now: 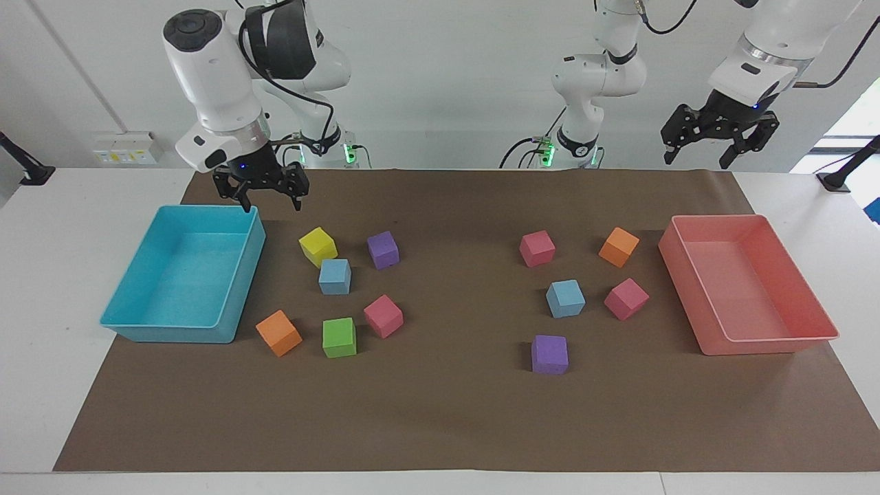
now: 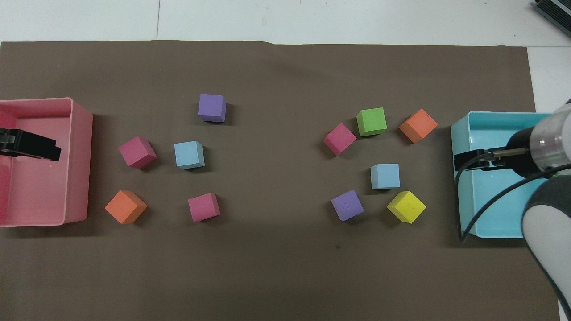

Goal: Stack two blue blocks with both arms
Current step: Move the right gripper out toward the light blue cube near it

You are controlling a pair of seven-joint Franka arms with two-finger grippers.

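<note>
The right arm's black two-finger gripper is hanging in the air with its fingers spread and nothing between them, over the edge of the large cyan plastic tray that faces the cubes. In the overhead view its tip is showing over that tray's wall.

The left arm is waiting; its black two-finger gripper is hanging raised with fingers spread and nothing in them, above the robots' end of the large pink plastic tray.

One light-blue foam cube is resting on the brown paper mat toward the right arm's end of the table, just beside the yellow foam cube and near a purple foam cube. The green foam cube is lying farther from the robots than it.

The other light-blue foam cube is resting toward the left arm's end, beside a pink foam cube. The two light-blue cubes are lying well apart, unstacked.
</note>
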